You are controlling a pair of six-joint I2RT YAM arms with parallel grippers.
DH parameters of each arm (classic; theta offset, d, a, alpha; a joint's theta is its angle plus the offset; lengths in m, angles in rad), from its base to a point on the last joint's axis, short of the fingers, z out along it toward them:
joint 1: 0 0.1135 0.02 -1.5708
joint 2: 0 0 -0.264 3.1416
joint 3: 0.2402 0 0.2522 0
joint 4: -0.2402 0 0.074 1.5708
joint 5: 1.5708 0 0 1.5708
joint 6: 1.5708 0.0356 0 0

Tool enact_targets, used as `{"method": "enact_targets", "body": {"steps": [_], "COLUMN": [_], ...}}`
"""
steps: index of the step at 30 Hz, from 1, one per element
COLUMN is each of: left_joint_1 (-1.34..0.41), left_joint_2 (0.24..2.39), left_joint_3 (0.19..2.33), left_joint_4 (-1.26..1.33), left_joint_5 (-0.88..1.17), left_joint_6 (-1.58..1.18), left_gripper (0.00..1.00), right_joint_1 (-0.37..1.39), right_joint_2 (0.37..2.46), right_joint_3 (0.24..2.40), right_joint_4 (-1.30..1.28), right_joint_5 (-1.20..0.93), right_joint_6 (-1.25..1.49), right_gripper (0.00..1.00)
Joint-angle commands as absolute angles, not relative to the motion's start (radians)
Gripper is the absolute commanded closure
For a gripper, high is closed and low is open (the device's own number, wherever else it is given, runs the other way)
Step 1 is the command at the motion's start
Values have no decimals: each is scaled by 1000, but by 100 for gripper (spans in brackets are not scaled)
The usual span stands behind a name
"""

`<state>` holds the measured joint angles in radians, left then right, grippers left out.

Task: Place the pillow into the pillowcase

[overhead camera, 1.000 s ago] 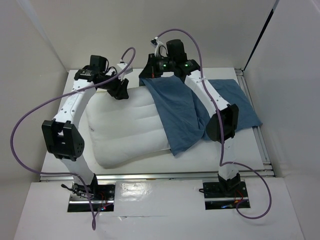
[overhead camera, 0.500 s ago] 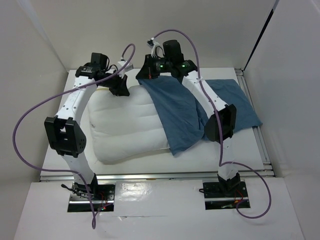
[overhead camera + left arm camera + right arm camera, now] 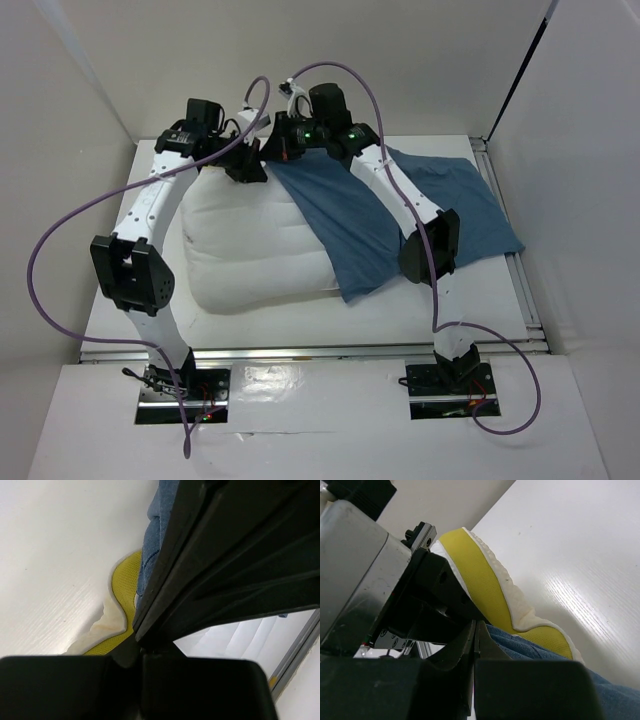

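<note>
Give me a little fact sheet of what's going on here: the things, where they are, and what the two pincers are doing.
pillow: white, puffy, mostly bare
pillowcase: blue, wrinkled, covering the pillow's right part
left pincer: shut on the pillow's yellow far edge
right pincer: shut on the pillowcase, close beside the left one
progress: most of the pillow not yet inside

White tabletop (image 3: pixel 320 325), glossy, with a soft sheen in the right wrist view. Near rail (image 3: pixel 330 350), aluminium, runs along its front edge. Side rail (image 3: pixel 527 300) runs down its right edge. Plain white back wall (image 3: pixel 420 60), left wall (image 3: pixel 50 120), right wall (image 3: pixel 590 150). Dark seam (image 3: pixel 520 70) at far right corner. White front ledge (image 3: pixel 320 420). Light even, shadows faint.
</note>
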<state>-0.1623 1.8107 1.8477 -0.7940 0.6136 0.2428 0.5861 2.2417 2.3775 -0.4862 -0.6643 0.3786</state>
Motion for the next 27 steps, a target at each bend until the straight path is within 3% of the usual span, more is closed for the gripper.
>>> {"method": "enact_targets", "body": {"steps": [1,10,12,13,17,20,27], "left_joint_1": [-236,-278,-278,-278,-249,-207,-123], "left_joint_2": [1749,1740,1726,1715,1694,1707,1859], "left_joint_3": [1855,1792,1732,1714,1609,1557,1572], "left_joint_4": [-609,-539,-502,-502,-422,-387,-279], "left_joint_5": [736,747,726,706,632,594,401], "left_joint_6": [160,89,78,78,89,80,28], "left_gripper": [100,100,100,100,100,100,100], "right_joint_1": [670,690,690,678,641,594,500], "right_joint_2": [2244,2263,2237,2226,2168,2108,1984], "right_joint_3": [2448,2435,2392,2373,2319,2293,2244], "right_joint_4": [-308,-276,-276,-276,-310,-334,-406], "right_joint_5": [-710,-669,-634,-621,-572,-545,-535], "right_joint_6": [442,451,436,427,391,370,284], "right_gripper": [100,99,89,74,45,34,33]}}
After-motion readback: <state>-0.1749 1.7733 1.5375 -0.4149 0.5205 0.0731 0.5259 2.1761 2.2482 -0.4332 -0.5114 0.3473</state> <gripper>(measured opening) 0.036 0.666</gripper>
